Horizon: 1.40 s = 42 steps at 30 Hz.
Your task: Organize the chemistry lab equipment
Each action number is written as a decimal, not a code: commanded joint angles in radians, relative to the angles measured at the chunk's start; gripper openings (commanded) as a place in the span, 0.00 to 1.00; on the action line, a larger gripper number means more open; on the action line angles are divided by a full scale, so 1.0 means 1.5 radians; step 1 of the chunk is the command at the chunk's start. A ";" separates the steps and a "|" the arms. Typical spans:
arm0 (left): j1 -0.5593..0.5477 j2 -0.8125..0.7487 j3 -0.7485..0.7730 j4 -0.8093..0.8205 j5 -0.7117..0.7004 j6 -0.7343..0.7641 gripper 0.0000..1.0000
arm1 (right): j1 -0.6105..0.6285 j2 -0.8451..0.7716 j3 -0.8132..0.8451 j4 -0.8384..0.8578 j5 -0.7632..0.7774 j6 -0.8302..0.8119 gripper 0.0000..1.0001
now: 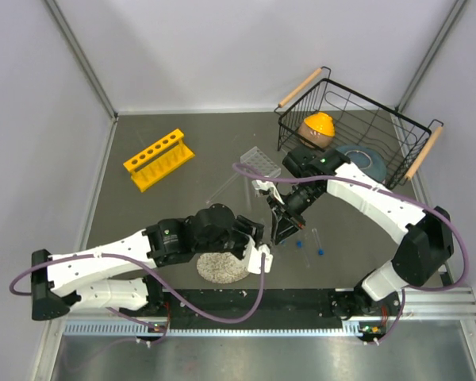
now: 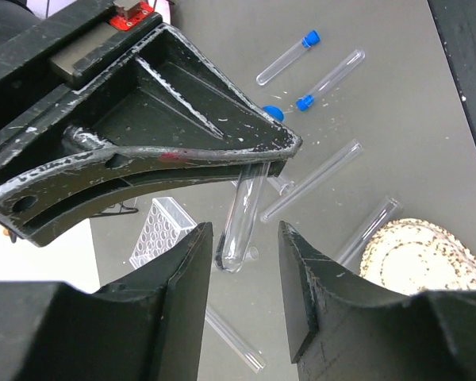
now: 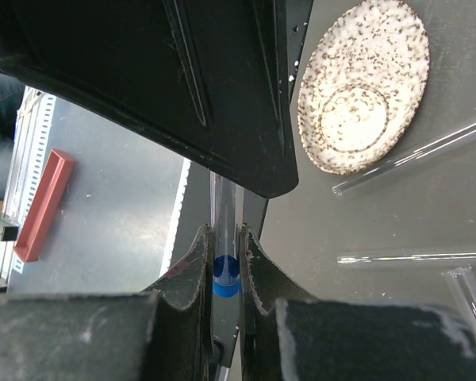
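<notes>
While the yellow rack (image 1: 159,159) sits near the tabletop's far left corner, a handover looks to be the step in hand at mid-table. The left gripper (image 2: 243,246) has its jaws apart either side of a tube (image 2: 246,210), not touching it. The right gripper (image 3: 224,238) is clenched on that tube's blue-capped end. Next, I'd judge, the left must pinch before the right lets go.

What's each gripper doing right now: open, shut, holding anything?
Left gripper: open, jaws either side of the blue-capped tube, not touching it.
Right gripper: shut on that tube, near its cap.
</notes>
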 commanded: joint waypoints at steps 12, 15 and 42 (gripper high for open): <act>-0.017 0.037 0.054 -0.046 0.016 0.019 0.05 | 0.007 0.014 -0.006 -0.017 -0.034 -0.015 0.02; -0.020 0.043 0.057 -0.058 0.017 0.019 0.00 | 0.008 0.017 -0.003 -0.020 -0.035 -0.015 0.08; -0.017 -0.184 -0.424 0.823 -0.237 -0.970 0.00 | -0.175 -0.264 -0.064 0.232 -0.164 0.041 0.99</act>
